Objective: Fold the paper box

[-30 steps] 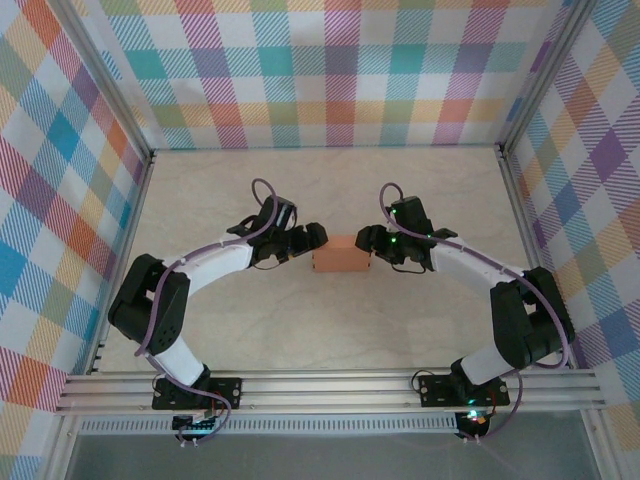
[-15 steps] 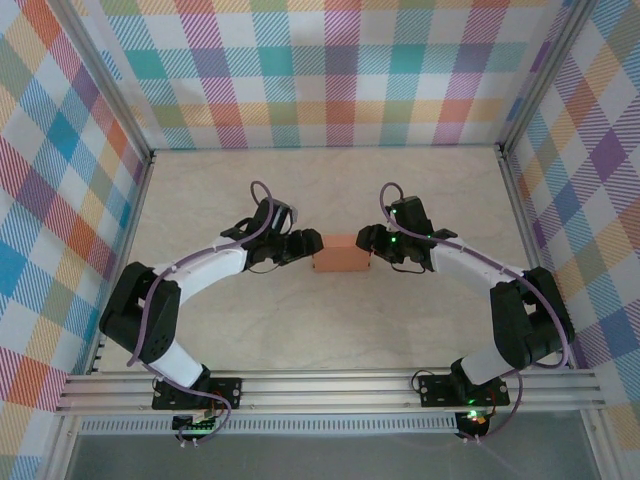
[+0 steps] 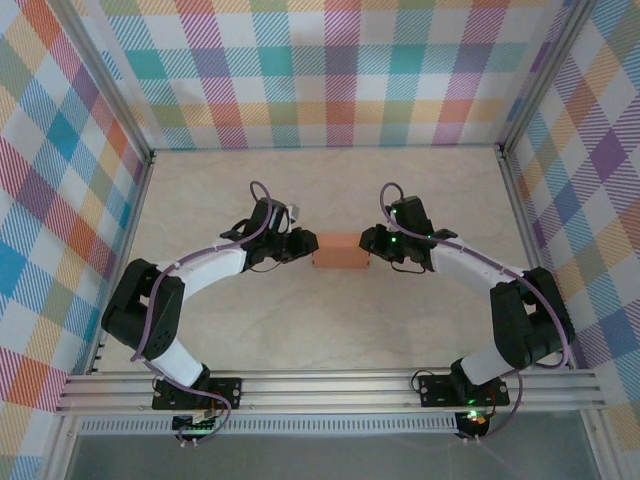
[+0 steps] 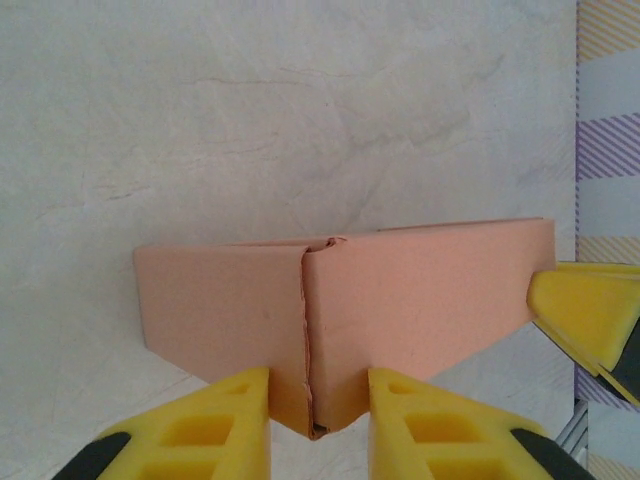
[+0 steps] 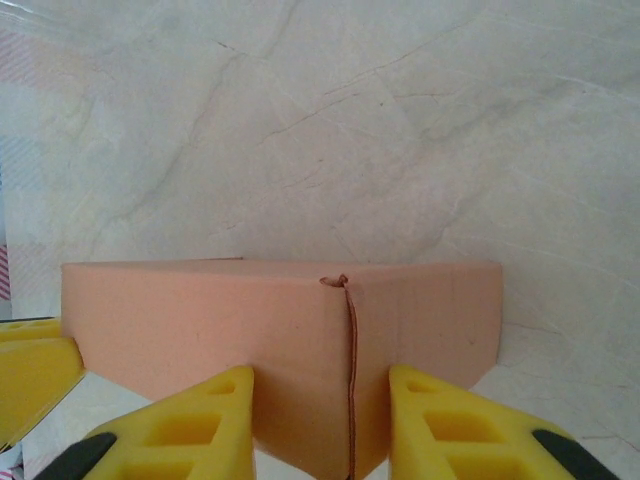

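**Top external view: one salmon-orange thin-card rectangular box, closed up, held between two grippers**

Location: the box is held up over the pale marbled tabletop, directly between the opposing fingertips.

Left gripper: its yellow fingers are standing parted, straddling the corner seam, which is poking into the gap between them. The corner is being grasped.

Right gripper: its fingers are also parted, grasping the opposite corner.

Hazards, as a judgement: uneven pushing from either end is likely to shift or twist the light box. Closing the fingers further across a corner risks crushing the card or splitting the seam open.
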Available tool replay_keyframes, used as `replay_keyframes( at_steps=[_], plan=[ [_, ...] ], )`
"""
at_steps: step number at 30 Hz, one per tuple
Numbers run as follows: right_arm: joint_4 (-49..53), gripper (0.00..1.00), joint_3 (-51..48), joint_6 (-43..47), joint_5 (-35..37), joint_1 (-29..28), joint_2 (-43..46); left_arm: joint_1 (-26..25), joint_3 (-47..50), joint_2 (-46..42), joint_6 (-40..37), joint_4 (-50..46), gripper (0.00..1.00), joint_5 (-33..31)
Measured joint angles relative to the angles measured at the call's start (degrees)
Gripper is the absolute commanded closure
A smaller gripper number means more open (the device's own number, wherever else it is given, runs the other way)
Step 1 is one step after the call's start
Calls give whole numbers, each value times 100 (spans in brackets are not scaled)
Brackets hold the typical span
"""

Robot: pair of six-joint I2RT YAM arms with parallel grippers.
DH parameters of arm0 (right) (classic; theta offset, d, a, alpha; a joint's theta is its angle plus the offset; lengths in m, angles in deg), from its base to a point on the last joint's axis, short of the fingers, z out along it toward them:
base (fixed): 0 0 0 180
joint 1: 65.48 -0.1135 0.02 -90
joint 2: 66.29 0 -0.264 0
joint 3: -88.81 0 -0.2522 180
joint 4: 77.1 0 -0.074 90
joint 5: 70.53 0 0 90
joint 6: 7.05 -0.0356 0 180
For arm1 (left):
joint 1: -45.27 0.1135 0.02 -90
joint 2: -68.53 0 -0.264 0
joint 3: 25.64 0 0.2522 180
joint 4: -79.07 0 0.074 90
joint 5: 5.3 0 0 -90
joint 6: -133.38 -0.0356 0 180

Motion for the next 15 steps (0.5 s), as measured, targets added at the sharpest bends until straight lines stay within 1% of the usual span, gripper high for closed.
replay_keyframes(
  at_steps=[2, 7, 8, 9, 11, 13, 15],
  plan=[
    [0, 76, 0, 0, 2, 0, 0, 13, 9, 17, 20, 70, 83, 42],
    [4, 78, 0, 2, 44, 0, 11, 35, 9, 50, 48, 122, 83, 109],
    [4, 76, 0, 4, 44, 0, 13, 35, 9, 50, 46, 122, 83, 109],
    [7, 71, 0, 4, 46, 0, 13, 35, 9, 50, 46, 122, 82, 109],
    [11, 58, 7, 20, 46, 0, 13, 35, 2, 52, 44, 118, 78, 109],
    [68, 49, 50, 87, 63, 0, 11, 35, -20, 76, 48, 109, 73, 111],
    [234, 37, 142, 214, 109, 0, 11, 35, -87, 138, 42, 98, 72, 118]
  ],
)
